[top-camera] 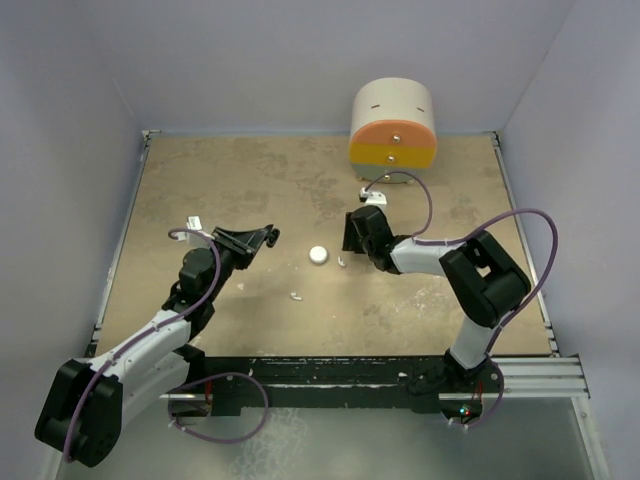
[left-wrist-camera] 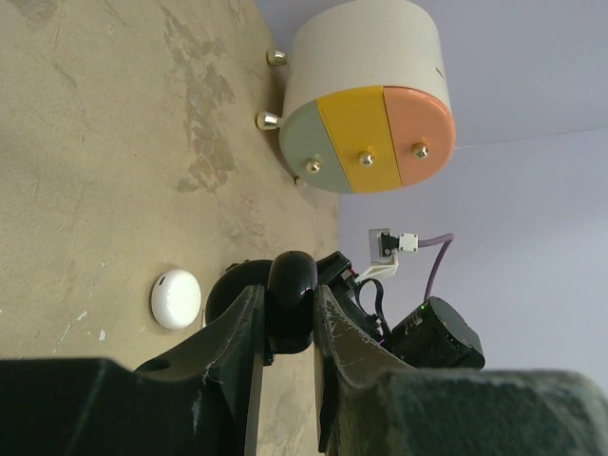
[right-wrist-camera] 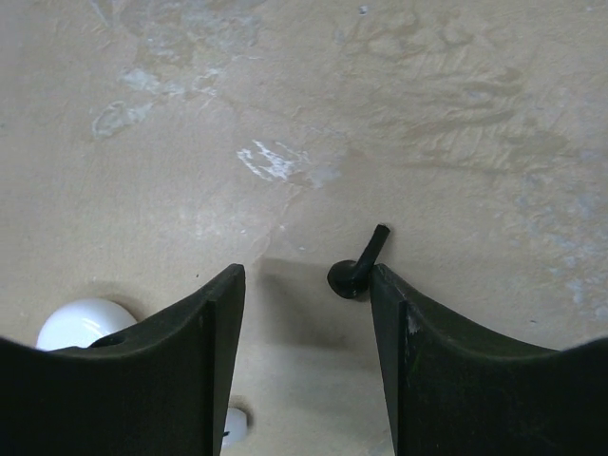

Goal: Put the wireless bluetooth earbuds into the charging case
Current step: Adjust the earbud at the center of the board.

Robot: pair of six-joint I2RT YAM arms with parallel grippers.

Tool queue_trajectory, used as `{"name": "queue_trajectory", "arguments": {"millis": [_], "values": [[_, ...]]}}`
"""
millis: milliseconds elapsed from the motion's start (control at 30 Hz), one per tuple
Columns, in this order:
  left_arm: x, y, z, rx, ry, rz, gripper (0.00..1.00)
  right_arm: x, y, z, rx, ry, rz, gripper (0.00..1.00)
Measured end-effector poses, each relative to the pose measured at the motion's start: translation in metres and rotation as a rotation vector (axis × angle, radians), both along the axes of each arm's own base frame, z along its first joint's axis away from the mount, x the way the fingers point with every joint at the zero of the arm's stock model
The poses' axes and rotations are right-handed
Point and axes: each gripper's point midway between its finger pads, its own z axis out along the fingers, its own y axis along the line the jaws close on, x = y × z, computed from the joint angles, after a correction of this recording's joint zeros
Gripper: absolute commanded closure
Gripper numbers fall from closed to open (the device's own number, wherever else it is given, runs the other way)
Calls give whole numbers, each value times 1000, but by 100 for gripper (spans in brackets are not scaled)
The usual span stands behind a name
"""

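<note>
One black case (left-wrist-camera: 292,277) clamped in left claw (left-wrist-camera: 288,306), right claw (right-wrist-camera: 306,281) apart, black earbud (right-wrist-camera: 351,273) beside its finger.

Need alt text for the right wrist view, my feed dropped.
The right gripper hangs open over the tan table, a black earbud lying between its fingers, close against one of them. A white round case peeks out behind the other finger, with a small white piece at the bottom edge.

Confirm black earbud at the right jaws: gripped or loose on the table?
Loose. The black earbud lies on the table beside one finger; the jaws of the right gripper stand open, not clamped on it.
</note>
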Motion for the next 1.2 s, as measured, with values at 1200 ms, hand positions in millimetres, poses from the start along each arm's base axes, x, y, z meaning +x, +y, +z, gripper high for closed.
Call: {"name": "queue_trajectory", "arguments": {"millis": [1200], "values": [[-3,1,5,-7,-18,0,100,-11,54,2,38,44,74,42]]}}
